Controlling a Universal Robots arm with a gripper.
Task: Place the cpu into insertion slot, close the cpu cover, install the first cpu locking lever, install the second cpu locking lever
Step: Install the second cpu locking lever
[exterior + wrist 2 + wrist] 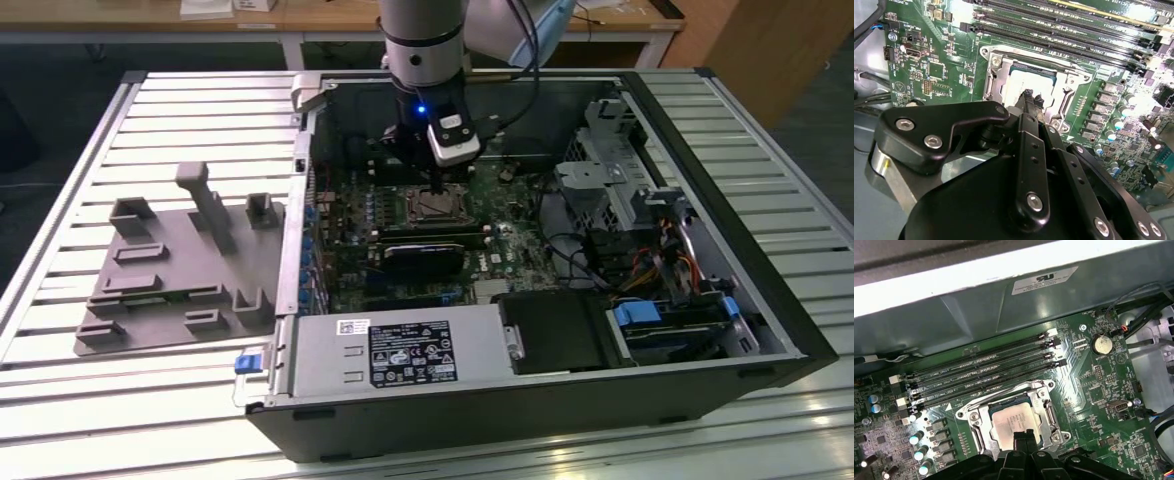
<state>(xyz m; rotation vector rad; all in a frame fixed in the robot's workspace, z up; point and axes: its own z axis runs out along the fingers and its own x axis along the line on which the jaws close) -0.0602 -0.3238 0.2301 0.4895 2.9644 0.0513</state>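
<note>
The cpu [1010, 421] lies flat in the insertion slot [434, 207] of the green motherboard, its silver-grey top showing in both wrist views. The cpu cover [1046, 412], a silver frame, lies down around the chip [1026, 82]. A thin metal lever [1004, 390] runs along the socket's side toward the memory slots. My gripper [1023, 437] hangs just above the socket's edge, its black fingers pressed together with nothing between them. In the second wrist view the gripper [1029, 97] has its tips over the chip's near edge. In the exterior view the gripper [438, 188] stands upright over the socket.
Long black memory slots [984, 372] run beside the socket. A black card [420, 250] sits below it in the exterior view, then the grey power supply [400, 355]. A drive cage and cables [627, 200] fill the case's right. A grey fixture [174, 270] lies outside.
</note>
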